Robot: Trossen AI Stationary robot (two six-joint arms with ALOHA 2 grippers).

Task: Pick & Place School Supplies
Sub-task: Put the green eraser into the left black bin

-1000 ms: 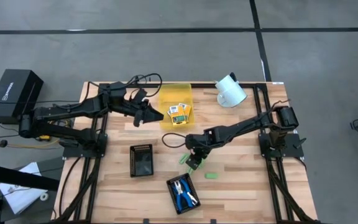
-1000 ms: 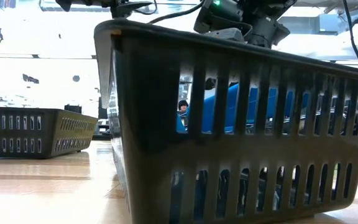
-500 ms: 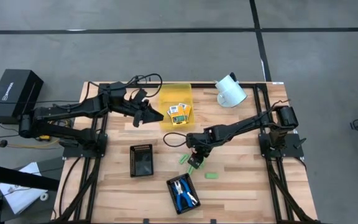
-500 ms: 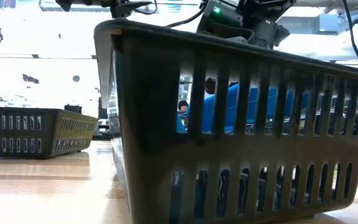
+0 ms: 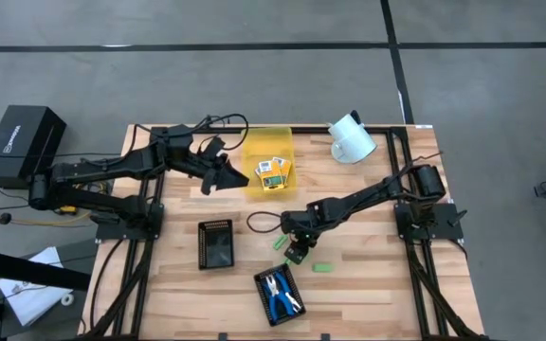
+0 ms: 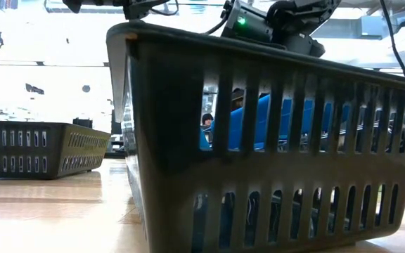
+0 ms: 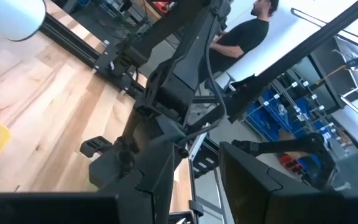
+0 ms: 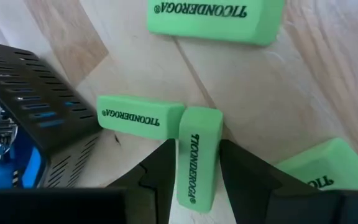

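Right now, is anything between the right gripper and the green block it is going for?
Nothing visible. The right gripper has its fingers on either side of one green block, low over the table. A second block touches the end of that block, but lies outside the fingers.

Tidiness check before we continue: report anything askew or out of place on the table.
The green printed eraser blocks lie scattered at mixed angles on the wooden table, outside any container. The right gripper straddles one of them. The white cup-like object lies tipped on its side.
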